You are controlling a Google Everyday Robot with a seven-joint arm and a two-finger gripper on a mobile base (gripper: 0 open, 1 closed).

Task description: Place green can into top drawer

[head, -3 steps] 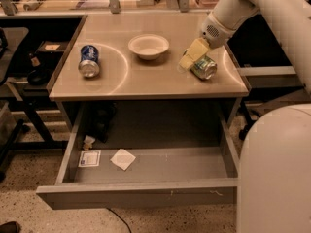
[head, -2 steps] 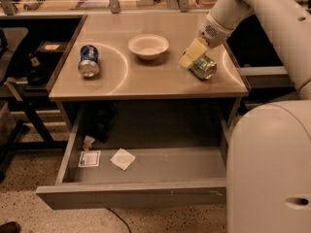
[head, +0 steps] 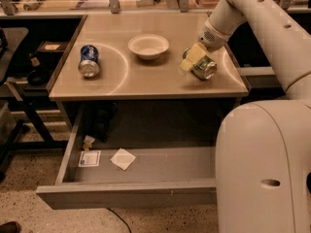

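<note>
The green can [head: 204,68] lies on its side on the right part of the bench [head: 146,84], close to the right edge, with a silver end turned toward the near side. The tool [head: 192,59] is right at the can, against its left and far side. I cannot tell whether it is clamped on the can or apart.

Nearest in the scene, the top drawer [head: 126,194] stands pulled out below the bench, its flat front toward the near side. On its floor at the left lie a white paper square [head: 122,158] and a small card [head: 89,158]; the middle and right of the floor show bare grey. The robot's pale body [head: 265,169] fills the near right and hides the drawer's right end.

Farther back on the bench, a blue can [head: 90,61] lies on its side at the left, well apart from the green one. A white bowl [head: 148,46] sits between them, toward the far side. The arm [head: 252,13] comes down from the far right to the tool.

I judge the step in hand to be the grasp: the can is not yet lifted. The next move calls for a firm hold across the can's round body, which could roll or slip. Then come a lift clear of the bench, a carry over the near edge, and a descent into the bare part of the drawer, away from the paper.
</note>
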